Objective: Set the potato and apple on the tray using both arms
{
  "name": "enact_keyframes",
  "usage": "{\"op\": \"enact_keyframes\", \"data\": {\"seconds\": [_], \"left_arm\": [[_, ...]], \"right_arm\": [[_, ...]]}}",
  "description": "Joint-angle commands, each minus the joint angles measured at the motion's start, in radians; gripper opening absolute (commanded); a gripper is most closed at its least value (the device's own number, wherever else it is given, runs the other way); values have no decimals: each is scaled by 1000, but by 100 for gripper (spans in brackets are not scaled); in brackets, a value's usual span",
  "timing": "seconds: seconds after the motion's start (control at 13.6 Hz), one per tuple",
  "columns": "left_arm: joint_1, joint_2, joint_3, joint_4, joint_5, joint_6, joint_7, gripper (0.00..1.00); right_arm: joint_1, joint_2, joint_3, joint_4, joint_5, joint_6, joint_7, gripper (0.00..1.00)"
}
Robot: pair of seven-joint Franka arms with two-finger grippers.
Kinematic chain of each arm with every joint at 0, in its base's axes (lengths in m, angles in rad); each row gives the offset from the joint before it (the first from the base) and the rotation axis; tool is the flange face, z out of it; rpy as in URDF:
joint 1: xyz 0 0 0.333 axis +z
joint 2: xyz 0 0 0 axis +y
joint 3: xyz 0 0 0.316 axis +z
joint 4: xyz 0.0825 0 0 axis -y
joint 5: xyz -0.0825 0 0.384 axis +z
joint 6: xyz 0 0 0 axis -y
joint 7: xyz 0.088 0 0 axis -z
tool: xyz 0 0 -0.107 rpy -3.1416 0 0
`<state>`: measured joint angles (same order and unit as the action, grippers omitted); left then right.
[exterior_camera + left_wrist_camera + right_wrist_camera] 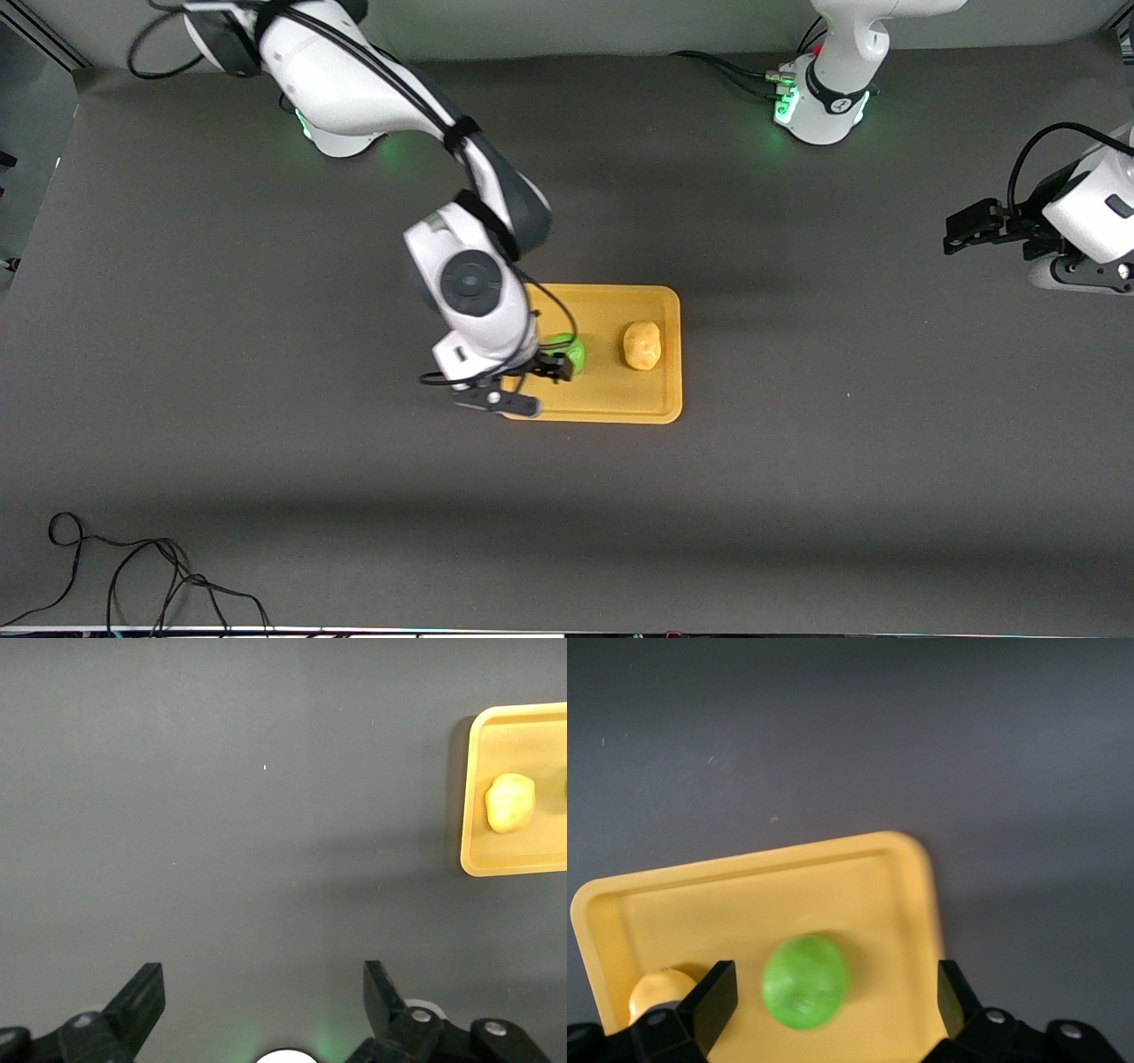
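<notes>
The orange-yellow tray (611,306) lies mid-table. The pale potato (641,345) rests on its half toward the left arm's end, and also shows in the left wrist view as the potato (510,803) on the tray (474,815). The green apple (568,351) lies on the tray's half toward the right arm's end. My right gripper (540,377) is moving, open, well above it. In the right wrist view the apple (806,981) sits between the spread fingers (719,992), touching neither, with the potato (656,988) beside it on the tray (859,877). My left gripper (959,234) waits open over bare table at the left arm's end, empty (263,992).
The grey table mat (797,461) spreads wide around the tray. A loose black cable (133,567) curls at the corner nearest the front camera, at the right arm's end. The arm bases (824,111) stand along the edge farthest from that camera.
</notes>
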<state>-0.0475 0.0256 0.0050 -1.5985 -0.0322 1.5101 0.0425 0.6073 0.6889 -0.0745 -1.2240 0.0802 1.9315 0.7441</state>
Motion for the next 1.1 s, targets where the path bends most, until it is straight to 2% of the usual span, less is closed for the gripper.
{"op": "enact_keyframes", "data": {"seconds": [0.0, 0.22, 0.51, 0.59, 0.73, 0.81, 1.03], "left_arm": [[-12, 4, 9, 15, 3, -2, 2, 100], [-15, 4, 7, 15, 5, -1, 2, 100], [-14, 4, 7, 15, 5, 2, 2, 100], [-14, 4, 7, 17, 5, 4, 2, 100], [-14, 4, 7, 17, 5, 4, 2, 100], [-14, 4, 7, 17, 5, 5, 3, 100], [-14, 4, 7, 17, 5, 5, 2, 100]], "right_arm": [[-98, -191, 9, -142, 1, -57, -141, 100], [-190, -380, 4, -293, 0, -84, -222, 100], [-202, -583, -114, -464, -14, -109, -357, 100], [-240, -610, -114, -477, -36, -109, -403, 100], [-351, -646, -73, -471, -48, -132, -594, 100], [-391, -667, -64, -469, -46, -162, -627, 100], [-417, -716, -85, -463, -69, -252, -646, 100]]}}
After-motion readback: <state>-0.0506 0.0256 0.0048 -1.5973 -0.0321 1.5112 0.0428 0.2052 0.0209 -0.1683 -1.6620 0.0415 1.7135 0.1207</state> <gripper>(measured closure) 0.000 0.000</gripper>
